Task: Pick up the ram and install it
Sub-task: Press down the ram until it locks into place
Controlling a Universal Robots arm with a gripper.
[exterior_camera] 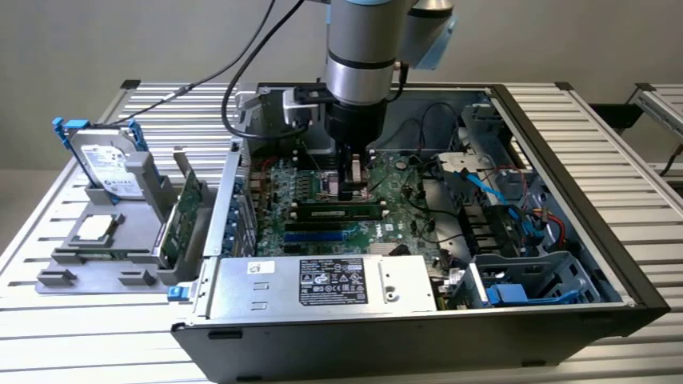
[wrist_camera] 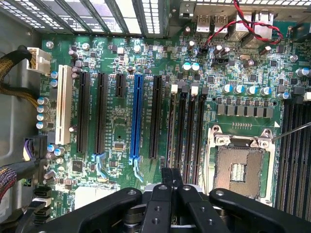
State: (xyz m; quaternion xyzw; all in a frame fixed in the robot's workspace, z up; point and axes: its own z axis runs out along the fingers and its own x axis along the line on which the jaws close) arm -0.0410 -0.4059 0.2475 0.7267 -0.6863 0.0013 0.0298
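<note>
**Pincer down on the board, ram seated in a slot**

The pincer (exterior_camera: 350,192) is inside the open case (exterior_camera: 597,232), fingers together, its tip low over the motherboard (exterior_camera: 405,200). In the wrist view the black fingers (wrist_camera: 170,182) meet with nothing between them, hovering by the row of dark memory slots (wrist_camera: 187,131) beside the CPU socket (wrist_camera: 240,167).

The ram (exterior_camera: 339,212) lies lengthwise in a slot just in front of the pincer tip, toward the power supply (exterior_camera: 325,282). Judging from that, the pick-up and placing look done; whether the stick is pressed fully home and its latches are shut is not clear. Whether the tip touches the stick or sits just beside it cannot be told either.

Outside the case, on the exterior view's left, a grey holder (exterior_camera: 101,256) on the counter (exterior_camera: 64,336) carries a hard drive (exterior_camera: 107,164) and an expansion card (exterior_camera: 187,212).

The arm blocks the board behind the pincer, and the pincer's body hides the board under it in the wrist view.
</note>
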